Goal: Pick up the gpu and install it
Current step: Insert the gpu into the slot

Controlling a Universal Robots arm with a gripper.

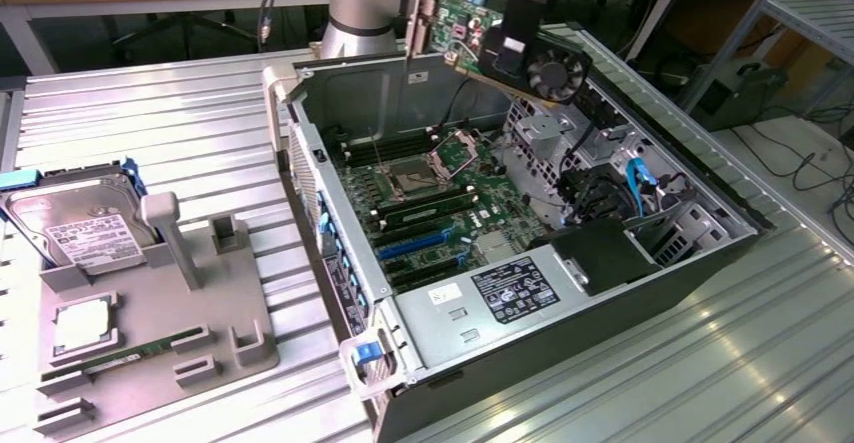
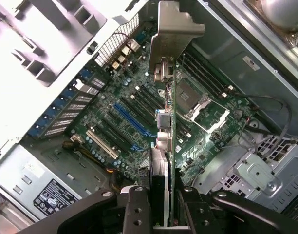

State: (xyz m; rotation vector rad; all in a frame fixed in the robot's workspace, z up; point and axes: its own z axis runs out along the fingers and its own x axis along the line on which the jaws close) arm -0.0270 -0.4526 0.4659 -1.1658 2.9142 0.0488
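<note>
A ribbed metal table (image 1: 160, 113) carries an open computer case (image 1: 304, 153). In the case lie a green motherboard (image 1: 441, 213), a power supply (image 1: 501, 298) and blue cables (image 1: 638, 185). At the exterior view's left, a gray tray (image 1: 147, 313) holds a hard drive (image 1: 80, 228), a processor (image 1: 83, 325) and a memory stick (image 1: 127, 356). The gpu (image 1: 514, 48) hangs above the case, pinched by the gripper (image 1: 523, 18). The exterior view shows its black fan (image 1: 554, 71). The wrist view shows it edge-on, with its silver bracket (image 2: 173, 29) at the top.

The fingers (image 2: 134, 207) clamp the gpu (image 2: 166, 141) edge-on, its silver bracket (image 2: 174, 34) at the far end. It hangs above the motherboard (image 2: 115, 122) inside the open case (image 2: 236, 48).
</note>
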